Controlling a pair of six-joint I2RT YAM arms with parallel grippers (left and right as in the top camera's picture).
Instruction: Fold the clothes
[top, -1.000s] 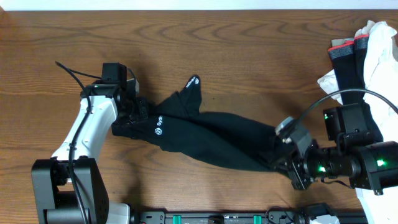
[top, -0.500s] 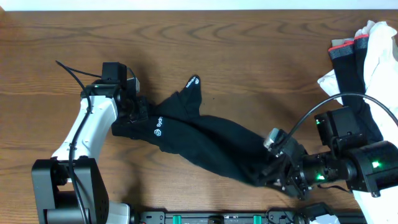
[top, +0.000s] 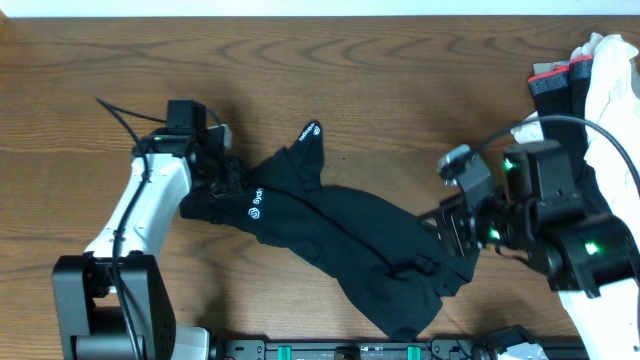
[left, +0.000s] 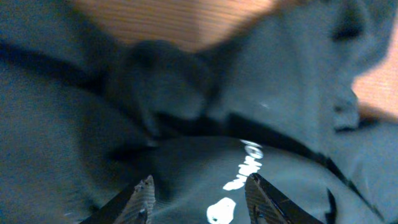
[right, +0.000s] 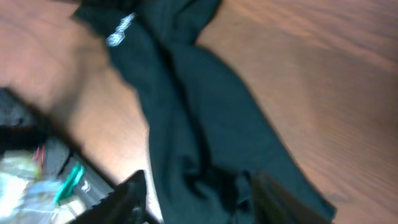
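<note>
Overhead view: the black T-shirt (top: 340, 225) is lying crumpled in a long band across the wooden worktop (top: 400, 80), slanting from upper left down to lower right.
Shirt marks: a small white logo (top: 257, 212) is showing near the left end, and a sleeve tip is poking up toward the middle of the worktop.
Left arm (top: 150, 200): it is reaching in over the shirt's left end.
Left wrist view: the left fingers (left: 144, 196) are standing apart just above the dark fabric (left: 186, 93), pinching nothing, with the white lettering showing between the tips.
Right arm (top: 560, 220): it is hovering at the shirt's lower right end.
Right wrist view: the right fingers (right: 132, 194) are spread open and blurry. The bunched shirt (right: 205, 112) is lying loose on the wood beyond them, unclamped.
Far right edge: a black garment with a grey-and-red band (top: 555, 95) and a white cloth (top: 615, 80) are sitting piled together, well apart from the shirt.
</note>
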